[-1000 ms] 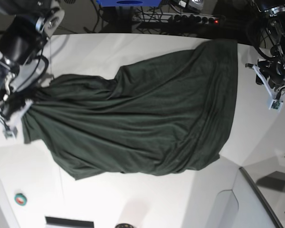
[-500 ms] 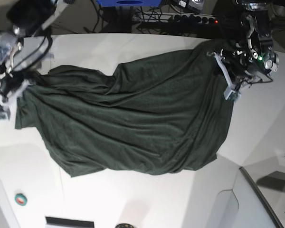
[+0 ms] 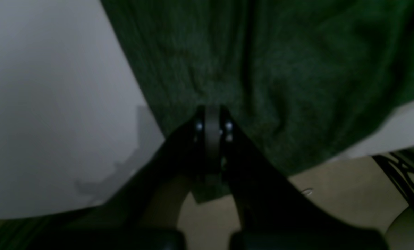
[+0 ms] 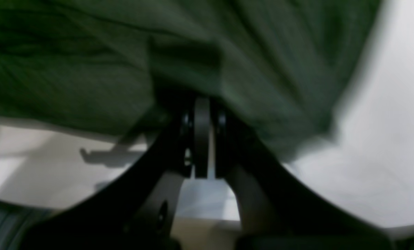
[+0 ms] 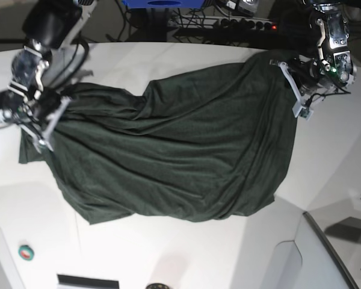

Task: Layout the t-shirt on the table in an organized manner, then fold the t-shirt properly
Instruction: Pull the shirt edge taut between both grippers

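A: Where is the t-shirt (image 5: 180, 150) sitting?

B: It is lying spread but rumpled across the middle of the table (image 5: 168, 253), with diagonal folds running through it. The left gripper (image 5: 296, 84) is pinching its far corner at the table's edge, and the right gripper (image 5: 39, 123) is pinching the opposite end.

A: Both claws clamped on cloth?

B: Yes, both are looking closed on fabric. In the left wrist view the left gripper (image 3: 212, 119) is showing no gap, with green cloth bunching at its tip.

A: How should the spreading go?

B: I'd judge they should be pulling apart evenly, keeping the cloth low so the folds are drawn out without dragging it off the edge.

A: What is each view adding?

B: The base view is giving the overall shape. The right wrist view is blurred, so the right gripper (image 4: 201, 114) is probably moving.
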You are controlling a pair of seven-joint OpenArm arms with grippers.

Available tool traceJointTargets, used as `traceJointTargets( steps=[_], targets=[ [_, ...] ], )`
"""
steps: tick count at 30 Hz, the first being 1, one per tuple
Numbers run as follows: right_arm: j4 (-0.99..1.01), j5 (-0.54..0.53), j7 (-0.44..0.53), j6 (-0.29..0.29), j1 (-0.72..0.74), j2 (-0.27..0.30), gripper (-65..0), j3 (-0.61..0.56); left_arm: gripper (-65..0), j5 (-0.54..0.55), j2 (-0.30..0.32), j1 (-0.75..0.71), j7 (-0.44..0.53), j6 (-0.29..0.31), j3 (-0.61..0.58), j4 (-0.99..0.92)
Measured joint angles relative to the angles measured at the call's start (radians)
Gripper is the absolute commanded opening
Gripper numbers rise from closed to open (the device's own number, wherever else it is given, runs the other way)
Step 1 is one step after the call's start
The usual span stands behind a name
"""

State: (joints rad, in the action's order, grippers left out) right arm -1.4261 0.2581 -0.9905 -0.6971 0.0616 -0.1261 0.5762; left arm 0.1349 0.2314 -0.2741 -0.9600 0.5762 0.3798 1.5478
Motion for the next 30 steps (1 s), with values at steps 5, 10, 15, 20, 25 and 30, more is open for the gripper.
traceJointTargets(
  steps=[5, 10, 15, 20, 25, 30],
  targets=[
    [0.084, -0.013, 0.079, 0.001, 0.004, -0.001, -62.7, -0.002, -65.0, 0.012, 0.002, 0.003, 0.109, -0.003, 0.0, -0.113],
    [0.15, -0.024, 0.151, 0.001, 0.006, 0.021, -62.9, 0.0, -65.0, 0.05, 0.04, 0.012, 0.196, 0.004, 0.001, -0.194],
    [-0.016, -0.055, 0.129, 0.0, -0.148, 0.007, -62.9, -0.007, -65.0, 0.071, 0.08, 0.01, 0.23, 0.013, 0.001, -0.226],
    [-0.126, -0.011, 0.066, -0.003, -0.252, 0.005, -62.9, -0.005, -65.0, 0.048, 0.128, -0.002, 0.219, 0.001, 0.004, -0.24],
    [-0.158, -0.011, 0.016, -0.003, -0.277, 0.001, -62.9, -0.005, -65.0, 0.048, 0.143, -0.003, 0.212, 0.002, 0.002, -0.241],
    [-0.319, 0.014, -0.054, -0.003, -0.353, -0.003, -62.9, -0.004, -65.0, 0.032, 0.149, -0.003, 0.204, 0.0, 0.003, -0.241]
  ],
)
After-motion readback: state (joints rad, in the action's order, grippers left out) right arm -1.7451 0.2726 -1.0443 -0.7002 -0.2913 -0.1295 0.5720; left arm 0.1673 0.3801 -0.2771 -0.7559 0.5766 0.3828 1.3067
